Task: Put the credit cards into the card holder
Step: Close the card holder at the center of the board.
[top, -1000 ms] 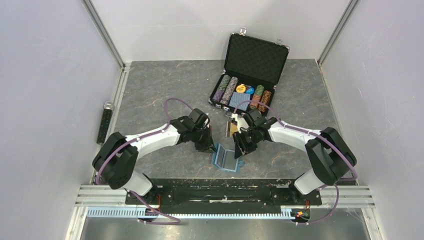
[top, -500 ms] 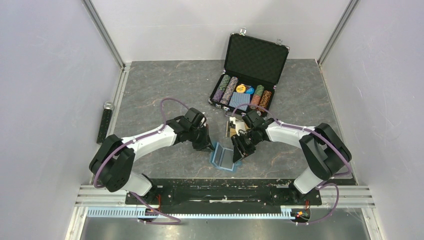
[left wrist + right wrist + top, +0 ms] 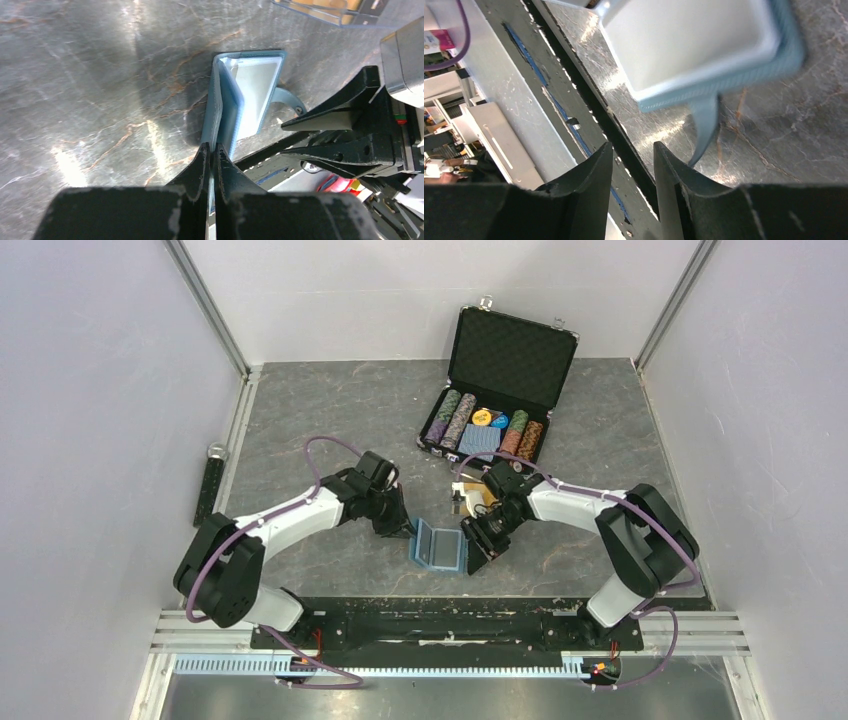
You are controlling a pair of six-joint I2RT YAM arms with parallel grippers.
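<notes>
The teal-blue card holder (image 3: 437, 547) stands open in a V on the table near the front edge. My left gripper (image 3: 406, 528) is shut on the edge of its left flap, as the left wrist view shows (image 3: 211, 148), with the holder (image 3: 250, 95) stretching away and its pale inside showing. My right gripper (image 3: 478, 546) is open and empty just right of the holder. In the right wrist view (image 3: 633, 150) the holder's pale inside (image 3: 694, 45) and snap tab (image 3: 704, 125) lie beyond the fingers. The credit cards (image 3: 468, 492), orange-gold and whitish, lie behind the right arm, partly hidden.
An open black case (image 3: 500, 370) with poker chips and a blue card deck stands at the back right. A black bar (image 3: 210, 485) lies at the left wall. The black front rail (image 3: 450, 625) runs close below the holder.
My left gripper has drawn the card holder a little to the left and away from the front edge. My right gripper has moved a little toward the front edge beside it, still open.
</notes>
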